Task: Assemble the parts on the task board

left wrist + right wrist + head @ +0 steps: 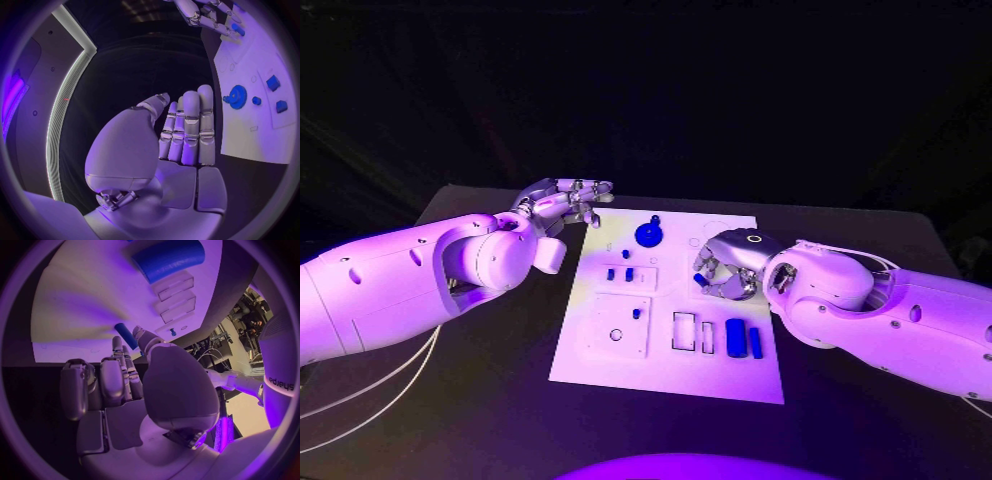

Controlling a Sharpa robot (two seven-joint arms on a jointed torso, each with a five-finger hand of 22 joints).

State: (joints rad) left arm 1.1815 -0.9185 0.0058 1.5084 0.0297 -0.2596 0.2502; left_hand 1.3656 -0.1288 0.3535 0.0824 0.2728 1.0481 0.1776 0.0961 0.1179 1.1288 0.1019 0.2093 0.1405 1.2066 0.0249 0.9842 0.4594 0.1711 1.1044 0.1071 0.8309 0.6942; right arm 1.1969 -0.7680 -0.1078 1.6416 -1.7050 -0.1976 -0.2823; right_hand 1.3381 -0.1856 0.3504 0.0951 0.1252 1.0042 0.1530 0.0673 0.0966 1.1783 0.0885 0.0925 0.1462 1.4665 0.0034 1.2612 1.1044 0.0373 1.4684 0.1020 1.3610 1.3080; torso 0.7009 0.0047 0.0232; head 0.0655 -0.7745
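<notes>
Pinching a small blue part over the board's right side

Right hand (728, 268) sits over the right half of the white task board (589, 362), fingers curled down. Right wrist view shows a small blue peg (126, 335) pinched between the thumb and fingertips (117, 346), held just above the white plate; in the head view the same peg (701, 281) shows as a blue spot at the hand's near-left edge. Other fingers of that hand are folded in beside it.

Left hand (564, 203) hovers off the board's far-left corner, over the black table (473, 410). Left wrist view: fingers straight and side by side, thumb alongside, nothing in the hand (181, 135); not touching the board.

On the board: blue gear (648, 234) near the far edge, centre, standing clear of both hands; also seen in the left wrist view (237, 96). Two small blue blocks (620, 273) in the raised square plate left of centre. One small blue piece (636, 313) on the near-left square plate. Two blue bars lying flat side by side at the near right, next to an empty rectangular slot outline (685, 331). Large blue cylinder-like part (169, 259) lies close ahead of the right hand in its wrist view; cannot tell which of the board's parts it is.
</notes>
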